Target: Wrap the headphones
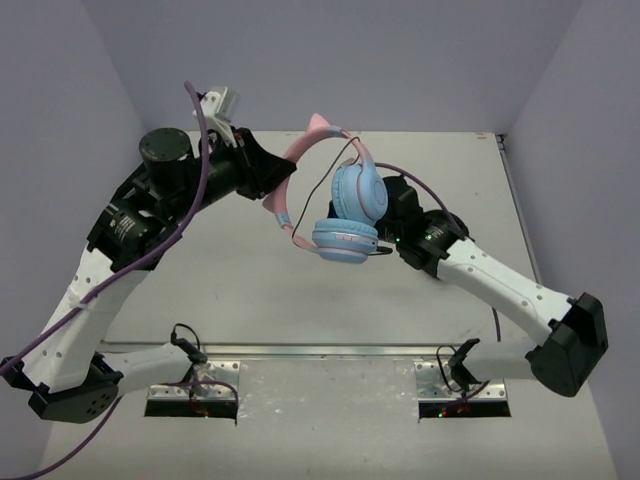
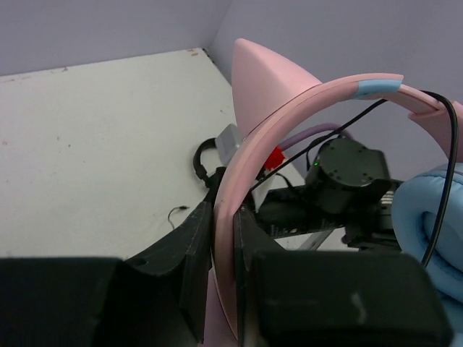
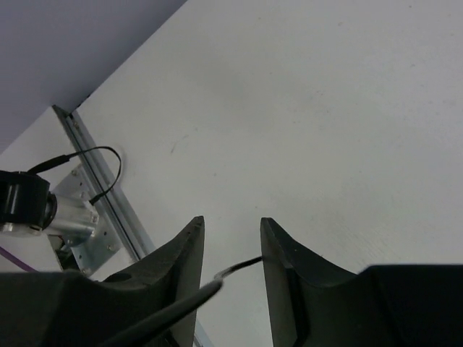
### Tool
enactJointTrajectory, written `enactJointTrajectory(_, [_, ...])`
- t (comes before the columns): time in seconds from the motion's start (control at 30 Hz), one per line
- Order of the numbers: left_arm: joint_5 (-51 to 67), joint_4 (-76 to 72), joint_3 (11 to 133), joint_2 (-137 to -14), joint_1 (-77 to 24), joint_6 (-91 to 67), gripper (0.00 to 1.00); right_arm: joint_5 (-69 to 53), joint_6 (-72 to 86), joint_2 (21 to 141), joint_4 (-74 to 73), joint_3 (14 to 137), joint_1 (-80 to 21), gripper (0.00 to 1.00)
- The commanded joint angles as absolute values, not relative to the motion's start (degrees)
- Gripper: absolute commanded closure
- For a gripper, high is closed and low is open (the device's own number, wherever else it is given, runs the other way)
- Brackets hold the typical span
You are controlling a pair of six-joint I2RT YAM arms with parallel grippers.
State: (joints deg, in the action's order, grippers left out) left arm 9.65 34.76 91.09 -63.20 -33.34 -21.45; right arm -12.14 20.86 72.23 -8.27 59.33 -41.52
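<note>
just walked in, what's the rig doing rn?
The left gripper is shut on the pink headband of the cat-ear headphones, holding them up off the table. Their thin black cable is draped over them, and a loose stretch crosses the gap of the right gripper, which is open beside them. Wrapping looks under way, not finished.

Smooth white plastic shells [image 1: 505, 280] cover the links, joined by bulky black round joint housings [image 1: 165, 150]. A thick purple cable [image 1: 204, 165] runs back from the left gripper [image 1: 283, 190]. Matte black wedge-shaped fingers [image 3: 286, 271] tip each arm. A tiny green light [image 2: 316, 165] glows behind the right gripper [image 3: 230, 224].
</note>
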Motion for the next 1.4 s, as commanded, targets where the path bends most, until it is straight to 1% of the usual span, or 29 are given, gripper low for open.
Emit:
enactJointTrajectory(0.0, [5.11, 33.39, 97.37, -64.33, -33.40, -28.47, 1.00, -18.19, 24.69, 75.66, 3.41, 62.05, -41.66, 0.62])
enactJointTrajectory(0.1, [0.38, 35.68, 102.29, -65.74, -33.40, -32.77, 1.00, -21.61, 29.08, 80.23, 12.44, 61.09, -41.66, 0.62])
enactJointTrajectory(0.23, [-5.79, 41.91, 110.64, -69.77, -33.40, -38.74, 1.00, -24.95, 33.83, 87.26, 18.97, 62.75, -41.92, 0.57])
enactJointTrajectory(0.3, [-9.92, 44.99, 114.07, -70.22, -33.40, -40.68, 1.00, -25.49, 34.45, 91.31, 20.73, 64.77, -42.45, 0.57])
enactJointTrajectory(0.33, [-11.32, 45.78, 114.95, -69.88, -33.40, -41.74, 1.00, -25.40, 35.15, 92.45, 21.18, 65.82, -42.54, 0.60])
enactJointTrajectory(0.37, [-16.38, 47.01, 115.74, -69.79, -33.40, -42.53, 1.00, -25.57, 35.68, 93.42, 21.79, 66.00, -42.71, 0.61])
enactJointTrajectory(0.43, [-21.42, 49.73, 117.24, -70.13, -33.40, -44.11, 0.99, -26.36, 37.69, 95.36, 24.34, 65.74, -42.72, 0.66])
enactJointTrajectory(0.47, [-25.97, 50.88, 119.16, -70.57, -33.40, -44.56, 1.00, -26.80, 38.31, 95.80, 25.30, 64.79, -42.98, 0.73])
enactJointTrajectory(0.53, [-30.04, 54.03, 121.80, -72.85, -33.40, -46.04, 1.00, -26.98, 38.58, 96.15, 26.37, 63.64, -43.50, 0.76])
enactJointTrajectory(0.6, [-34.96, 54.14, 122.26, -73.82, -33.40, -46.75, 1.00, -27.51, 38.93, 95.89, 28.28, 60.83, -44.56, 0.80])
enactJointTrajectory(0.63, [-36.55, 52.40, 121.12, -73.74, -33.40, -47.19, 1.00, -27.94, 39.02, 95.63, 28.65, 59.08, -45.52, 0.83])
enactJointTrajectory(0.67, [-39.96, 51.34, 118.85, -73.74, -33.40, -47.37, 1.00, -28.04, 38.85, 95.54, 28.30, 58.37, -46.14, 0.93])
enactJointTrajectory(0.77, [-45.51, 48.96, 118.38, -75.40, -33.31, -47.72, 1.00, -26.20, 37.09, 94.22, 26.81, 55.38, -48.77, 0.98])
enactJointTrajectory(0.93, [-50.71, 45.62, 120.58, -81.29, -33.14, -44.30, 1.00, -25.75, 37.88, 89.48, 26.11, 49.84, -51.76, 0.99])
enactJointTrajectory(1.1, [-52.56, 42.10, 118.31, -84.46, -32.35, -40.70, 1.00, -19.79, 35.78, 81.84, 20.49, 44.83, -55.01, 0.99])
enactJointTrajectory(1.17, [-52.39, 41.31, 116.29, -84.81, -31.73, -40.43, 1.00, -17.76, 34.72, 77.80, 15.93, 44.82, -55.37, 0.99])
enactJointTrajectory(1.23, [-51.24, 39.38, 112.79, -84.55, -31.38, -39.55, 1.00, -13.02, 32.79, 73.94, 10.32, 45.96, -55.81, 0.99])
enactJointTrajectory(1.37, [-49.48, 37.01, 106.62, -83.59, -29.71, -39.11, 0.99, -6.95, 26.83, 69.19, 0.90, 49.65, -56.42, 0.99])
